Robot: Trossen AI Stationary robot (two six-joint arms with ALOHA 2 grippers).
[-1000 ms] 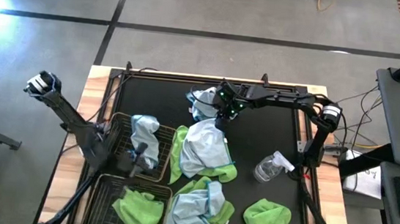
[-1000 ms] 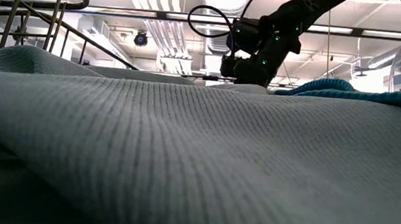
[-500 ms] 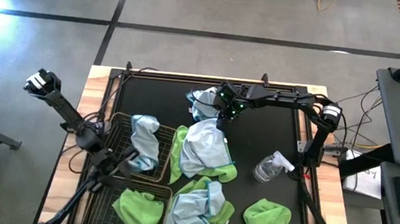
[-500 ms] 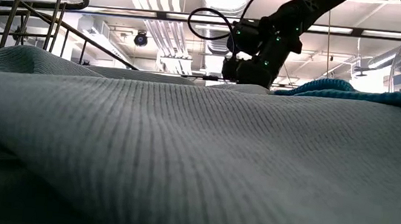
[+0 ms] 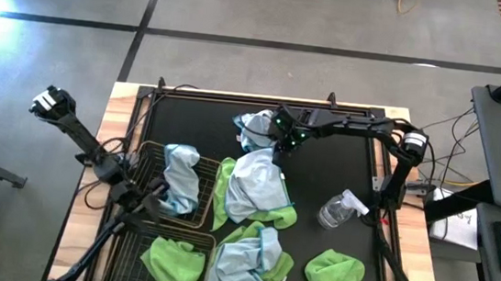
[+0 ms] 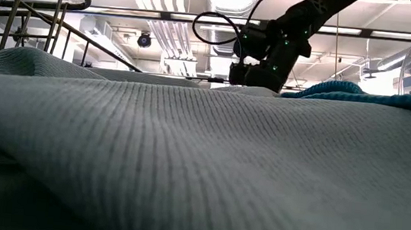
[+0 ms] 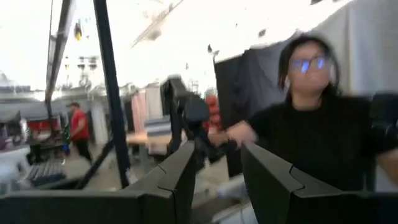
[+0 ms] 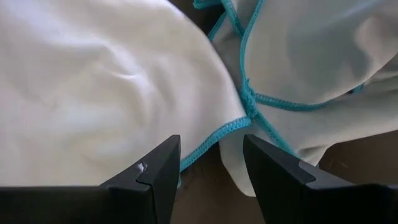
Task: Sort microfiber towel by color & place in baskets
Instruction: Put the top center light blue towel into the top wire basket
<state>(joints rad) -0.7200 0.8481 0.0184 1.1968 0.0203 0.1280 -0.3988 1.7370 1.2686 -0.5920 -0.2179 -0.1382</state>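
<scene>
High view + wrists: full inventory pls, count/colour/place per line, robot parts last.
pale blue towels: 4 visible; one in the far basket, one far centre by the right gripper, one mid-table, one at the near edge
green towels: at least 3; one in the near basket, one near right, one edging the mid-table pile
baskets: 2, dark wire, left side; far, near
spray bottle: 1, clear, standing right of centre
table: black mat, wood rim
people: 2, one in a dark top, one in red, beyond the table in the left wrist view
left gripper: open, empty, raised by the baskets
right gripper: open, over a pale blue towel's hem
</scene>
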